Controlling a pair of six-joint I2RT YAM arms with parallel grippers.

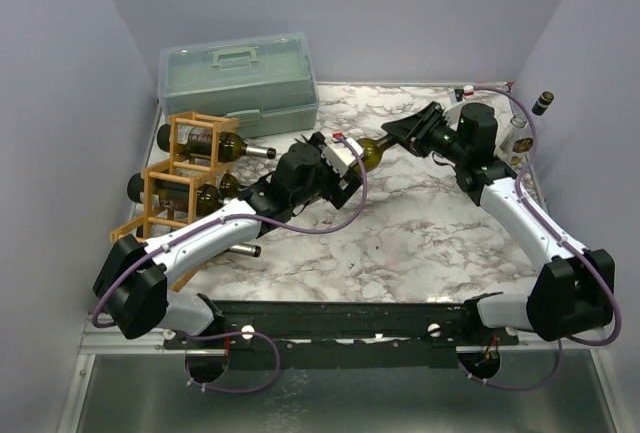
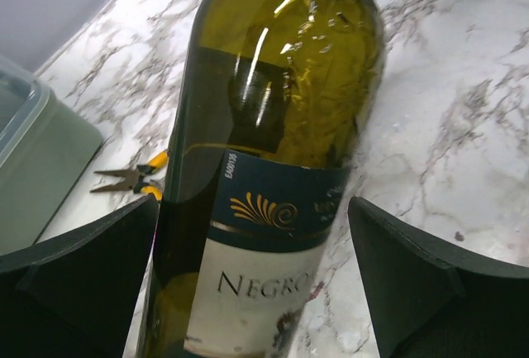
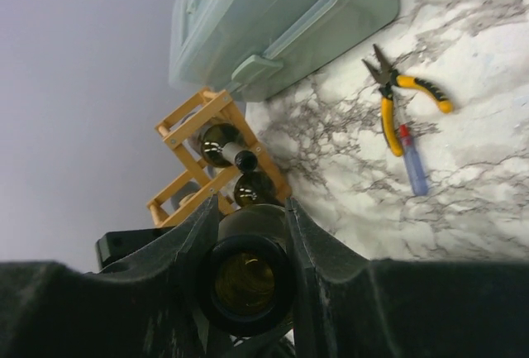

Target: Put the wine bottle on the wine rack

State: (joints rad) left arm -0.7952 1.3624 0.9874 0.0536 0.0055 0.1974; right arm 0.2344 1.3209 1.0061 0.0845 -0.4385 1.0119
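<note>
Table (image 1: pixel 420 243): marble top, walled left, back and right. Its widest bare stretch lies between the two arms, toward the near edge.

Rack (image 3: pixel 188 129): one, at the left edge beside the wall. It holds at least three racked bottles (image 1: pixel 228 146), lying with necks pointing right.

Toolbox (image 1: pixel 240 78): one, pale green, lid shut, in the back left corner just behind the rack.

Bottle (image 1: pixel 372 152): one, green glass, held roughly level over mid-table. It is right of the rack and apart from it, base toward the rack. A blue band carries a gold swirl, and the white label below reads "NEGRO", then runs out of view. A small sideways code is too fine to read.

Left gripper (image 2: pixel 253 201): fingers (image 2: pixel 83 284) flank the bottle's body. They are open and do not press it.

Right gripper (image 3: pixel 250 209): clamped on the bottle's neck, with the open mouth facing the wrist camera.

Pliers (image 3: pixel 405 93): one pair, yellow handles, on the marble near the toolbox.

Blue tool (image 3: pixel 413 164): one, just beside the pliers.

Edge bottles (image 1: pixel 541 103): two, upright at the right wall, partly hidden by the right arm.
</note>
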